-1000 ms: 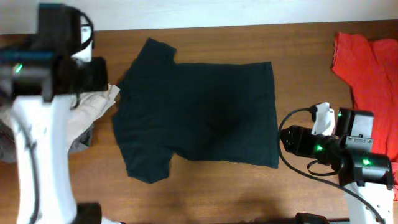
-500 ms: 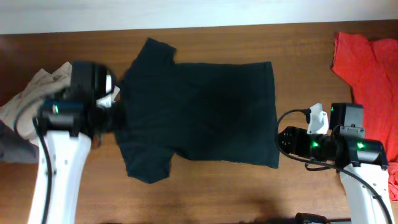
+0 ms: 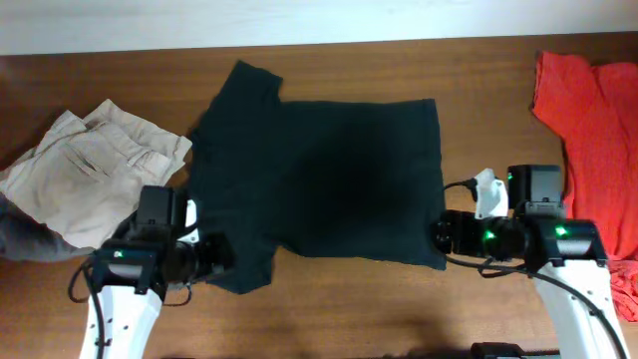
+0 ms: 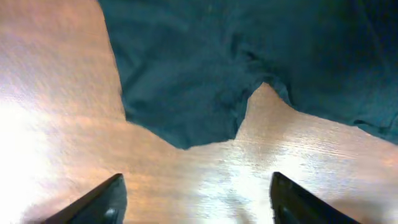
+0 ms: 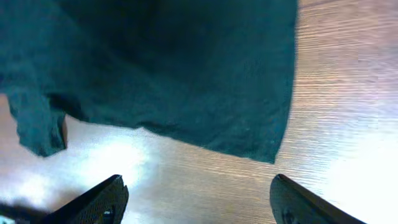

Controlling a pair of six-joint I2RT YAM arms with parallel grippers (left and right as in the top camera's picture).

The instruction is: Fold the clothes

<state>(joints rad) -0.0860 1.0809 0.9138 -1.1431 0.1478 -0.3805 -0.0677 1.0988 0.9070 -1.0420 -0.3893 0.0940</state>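
At the far left of the wooden table (image 3: 349,309) lies a crumpled pair of beige trousers (image 3: 95,170), apart from the job in hand. Just below them the left gripper (image 4: 199,202) hovers low over bare wood. Its fingers stand wide apart with nothing between them, and they point at the near sleeve (image 4: 180,106) of the black T-shirt (image 3: 319,179) without touching it.

The T-shirt takes up the middle of the table. It is spread out flat in a single layer, with the sleeves towards the left and the hem towards the right. The cloth has soft wrinkles around the near sleeve, but no part is turned over on itself.

To the right, the right gripper (image 5: 199,199) sits just beside the near hem corner (image 5: 267,143). It too is spread wide and empty, with the corner lying on the wood ahead of its fingertips. A bright red garment (image 3: 588,110) is bunched at the far right edge, well apart from the shirt.

As I judge it, the folding proper has not begun. The shirt is laid out and both arms are lined up along its near edge, one at the sleeve and one at the hem. Every fold is left to do, starting with a grasp on that near edge.
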